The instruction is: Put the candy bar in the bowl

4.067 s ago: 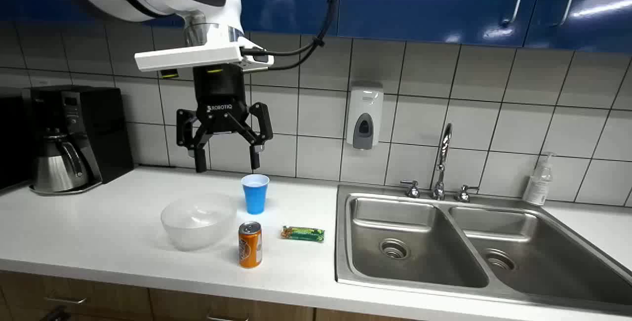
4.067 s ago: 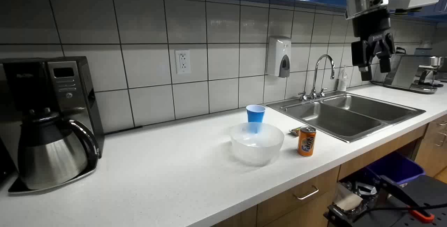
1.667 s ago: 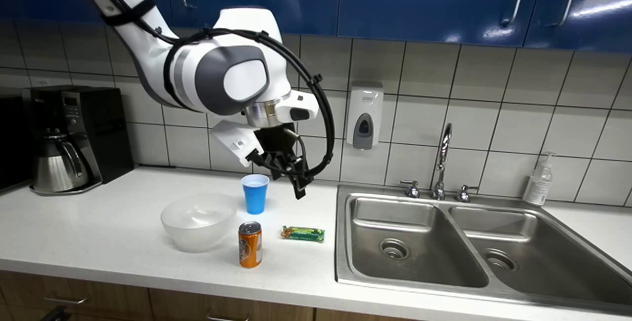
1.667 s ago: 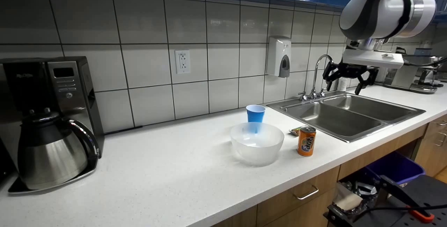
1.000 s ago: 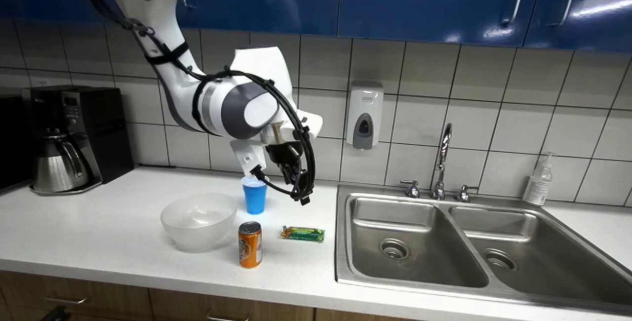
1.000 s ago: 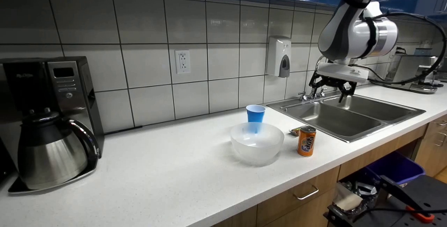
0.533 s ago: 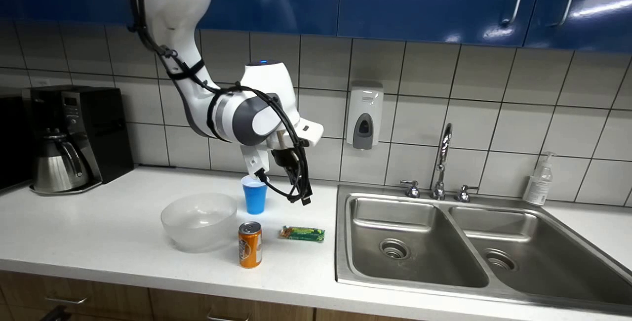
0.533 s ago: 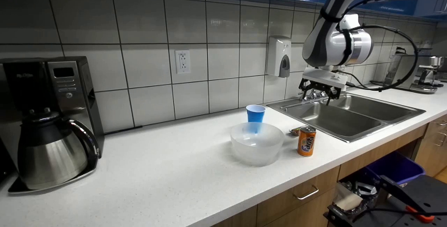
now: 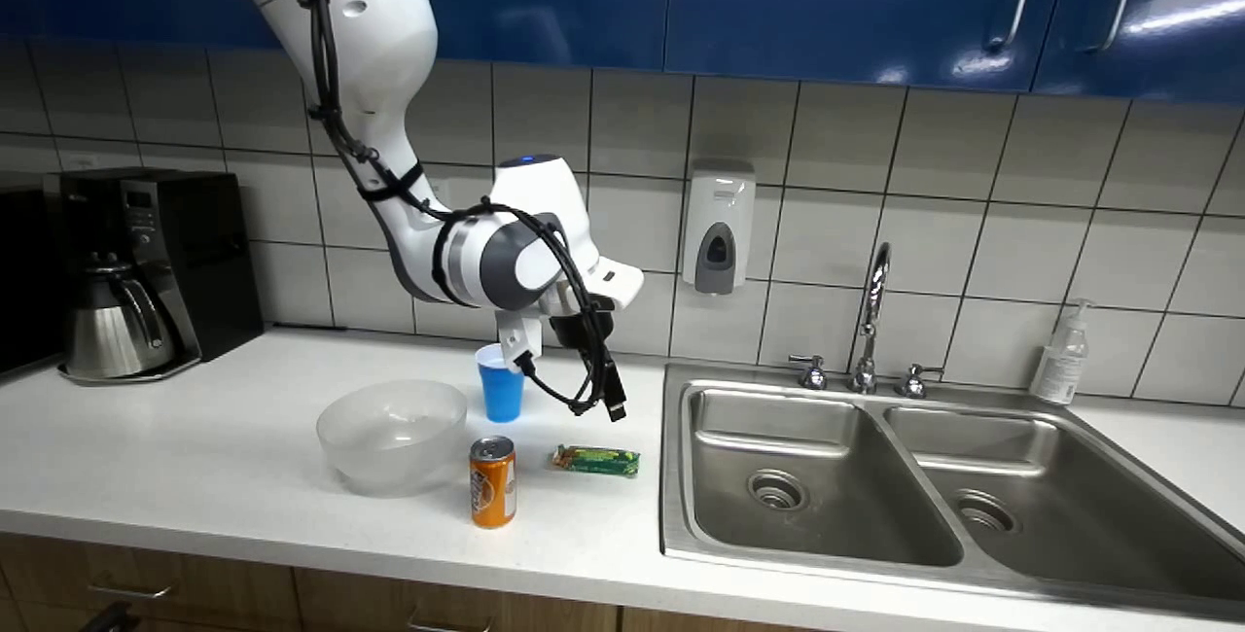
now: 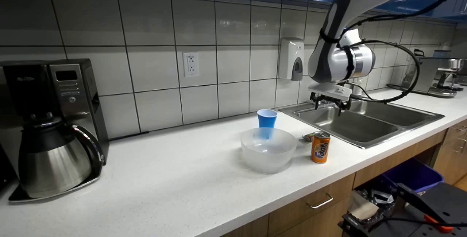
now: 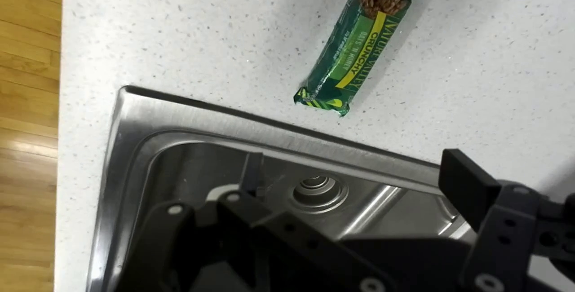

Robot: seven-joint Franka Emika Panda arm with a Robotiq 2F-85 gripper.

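Note:
The candy bar, in a green wrapper, lies flat on the counter; it shows in both exterior views [image 9: 597, 461] [image 10: 308, 137], partly behind the can in one of them, and near the top of the wrist view [image 11: 359, 45]. The bowl, whitish and translucent, stands on the counter in both exterior views [image 9: 392, 438] [image 10: 268, 150], and its inside looks empty. It is out of the wrist view. My gripper [image 11: 359, 177] is open with nothing between its fingers, above the counter. In the wrist view the fingers overlap the sink edge, with the bar beyond them. It also shows in both exterior views [image 9: 611, 399] [image 10: 328, 108].
An orange can [image 9: 493, 482] stands between the bowl and the bar, nearer the counter's front. A blue cup [image 9: 501, 384] stands behind them. The steel sink [image 9: 673, 506] lies just beside the bar. A soap dispenser [image 9: 719, 228] and a faucet [image 9: 872, 316] are at the back wall.
The arm has come down from high up and turned its wrist. In an exterior view the gripper has moved rightward and lower toward the candy bar. The bar, bowl, can and cup have not moved.

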